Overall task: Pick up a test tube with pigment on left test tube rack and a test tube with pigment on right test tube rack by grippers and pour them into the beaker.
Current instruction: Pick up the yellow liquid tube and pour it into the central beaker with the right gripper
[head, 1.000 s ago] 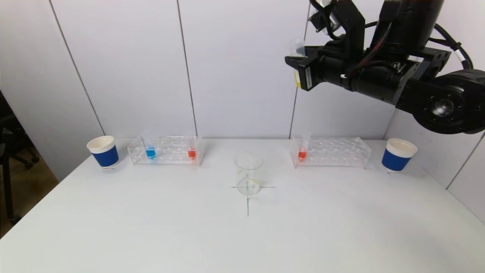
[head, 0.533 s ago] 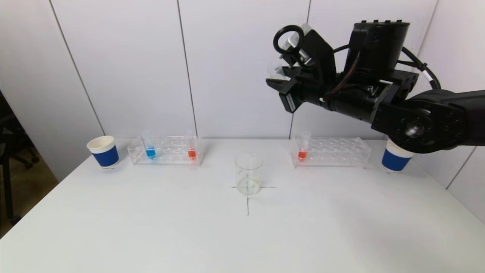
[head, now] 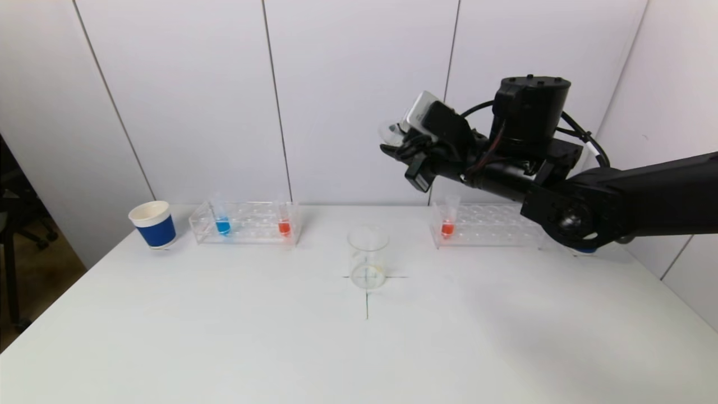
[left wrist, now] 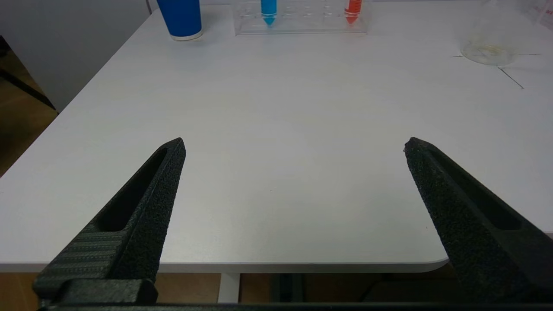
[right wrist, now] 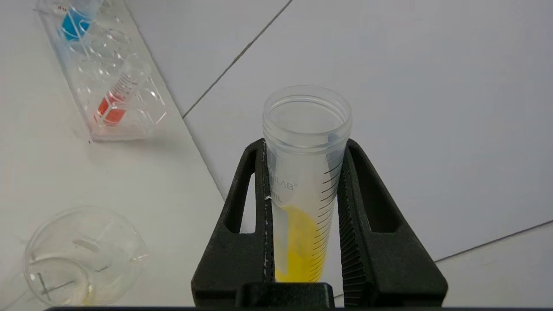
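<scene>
White table (head: 224, 336), right tool (right wrist: 302, 142) clamping yellow-pigment tube (right wrist: 304, 181) above beaker (head: 368, 264), left tool (left wrist: 293, 147) wide.

Background: pale grey wall panels (head: 348, 101) fill the upper frame, divided by thin dark vertical seams. A white desk (head: 280, 348) spans the lower frame, marked at centre with a thin black cross (head: 367, 286). At far left, brown floor (head: 39, 280) and part of a dark chair (head: 14, 224) appear. Lighting is even and diffuse.
</scene>
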Tool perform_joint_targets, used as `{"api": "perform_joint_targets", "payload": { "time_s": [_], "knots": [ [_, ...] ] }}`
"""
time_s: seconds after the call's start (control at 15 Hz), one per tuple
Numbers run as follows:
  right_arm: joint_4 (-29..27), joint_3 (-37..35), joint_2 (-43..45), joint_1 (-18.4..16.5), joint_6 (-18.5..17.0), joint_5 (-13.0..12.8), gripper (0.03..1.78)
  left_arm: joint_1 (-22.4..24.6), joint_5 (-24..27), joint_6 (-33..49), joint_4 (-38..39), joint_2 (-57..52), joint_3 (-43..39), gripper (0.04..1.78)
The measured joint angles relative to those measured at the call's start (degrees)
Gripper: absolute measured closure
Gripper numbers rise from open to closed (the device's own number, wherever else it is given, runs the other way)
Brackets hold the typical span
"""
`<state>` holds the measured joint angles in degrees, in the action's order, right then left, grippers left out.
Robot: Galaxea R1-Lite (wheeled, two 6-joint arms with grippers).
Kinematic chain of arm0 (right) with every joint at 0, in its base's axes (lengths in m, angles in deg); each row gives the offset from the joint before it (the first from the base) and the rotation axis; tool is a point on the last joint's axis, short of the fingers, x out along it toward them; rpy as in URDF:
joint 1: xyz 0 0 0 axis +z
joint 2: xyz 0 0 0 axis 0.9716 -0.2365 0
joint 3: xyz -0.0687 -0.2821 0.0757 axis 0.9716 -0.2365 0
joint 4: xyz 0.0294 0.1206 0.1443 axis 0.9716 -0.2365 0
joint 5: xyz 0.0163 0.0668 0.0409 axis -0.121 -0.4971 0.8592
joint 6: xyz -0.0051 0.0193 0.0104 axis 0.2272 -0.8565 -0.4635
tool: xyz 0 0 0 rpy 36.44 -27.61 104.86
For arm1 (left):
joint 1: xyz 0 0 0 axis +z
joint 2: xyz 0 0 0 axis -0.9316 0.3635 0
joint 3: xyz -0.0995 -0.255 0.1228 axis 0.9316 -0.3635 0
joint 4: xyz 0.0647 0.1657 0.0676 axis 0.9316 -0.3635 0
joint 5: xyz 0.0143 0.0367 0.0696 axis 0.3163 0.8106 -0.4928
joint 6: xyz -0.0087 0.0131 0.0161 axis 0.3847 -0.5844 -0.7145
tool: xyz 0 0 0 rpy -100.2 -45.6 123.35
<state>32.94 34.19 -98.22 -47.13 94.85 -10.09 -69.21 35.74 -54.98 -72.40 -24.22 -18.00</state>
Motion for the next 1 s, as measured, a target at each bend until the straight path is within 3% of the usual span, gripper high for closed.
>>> {"api": "perform_joint_targets", "payload": {
  "time_s": [0.2, 0.47, 0.67, 1.0],
  "knots": [
    [1.15, -0.54, -1.05, -1.85, 5.77, 3.8, 1.33, 0.0, 0.02, 0.0, 0.0, 0.0, 0.0, 0.05],
    [7.83, -1.48, -3.82, -2.34, 6.92, 6.4, 1.33, 0.0, 0.02, 0.0, 0.02, 0.0, 0.0, 0.05],
    [16.01, -2.07, -7.62, -2.71, 7.58, 10.15, 1.33, 0.0, 0.02, 0.0, 0.02, 0.0, 0.0, 0.05],
    [17.71, -3.04, -11.01, -3.97, 14.63, 14.2, 1.33, 0.0, 0.02, -0.02, 0.0, 0.0, 0.0, 0.05]
  ]
}}
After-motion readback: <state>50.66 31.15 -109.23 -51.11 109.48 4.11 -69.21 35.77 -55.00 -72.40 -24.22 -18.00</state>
